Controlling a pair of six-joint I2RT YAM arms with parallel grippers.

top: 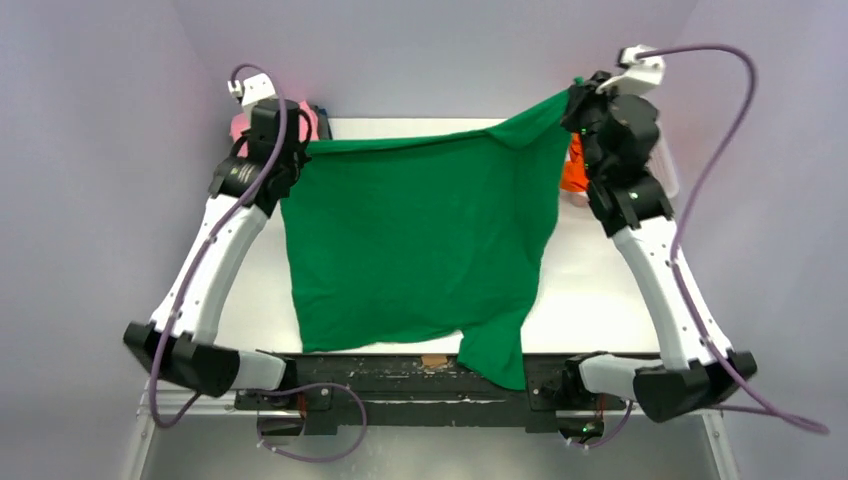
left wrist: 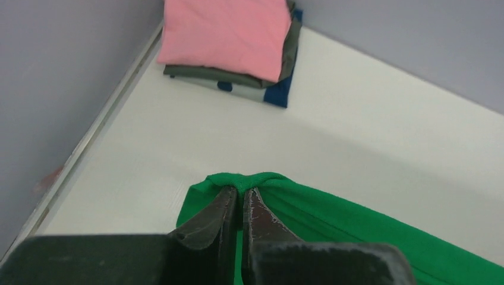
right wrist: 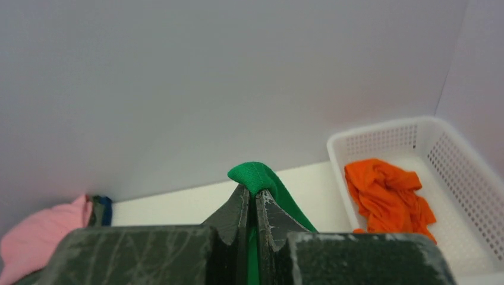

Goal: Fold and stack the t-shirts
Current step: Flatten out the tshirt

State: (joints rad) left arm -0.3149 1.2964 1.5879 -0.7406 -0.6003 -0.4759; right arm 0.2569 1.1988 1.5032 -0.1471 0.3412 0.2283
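A bright green t-shirt [top: 420, 240] hangs spread between my two grippers over the middle of the table, its lower edge draping past the near edge. My left gripper [top: 290, 150] is shut on its left upper edge; the wrist view shows the jaws pinching a green fold [left wrist: 243, 181]. My right gripper [top: 578, 100] is shut on its right upper corner, held higher; a green fold [right wrist: 254, 176] sticks out above the closed jaws. A folded stack with a pink shirt [left wrist: 229, 32] on top, dark grey and dark blue beneath, lies at the far left corner.
A white lattice basket [right wrist: 356, 139] stands at the far right with a crumpled orange shirt [right wrist: 389, 196] in it. Grey walls enclose the table on the back and both sides. The stack also shows behind the left arm in the top view [top: 240, 125].
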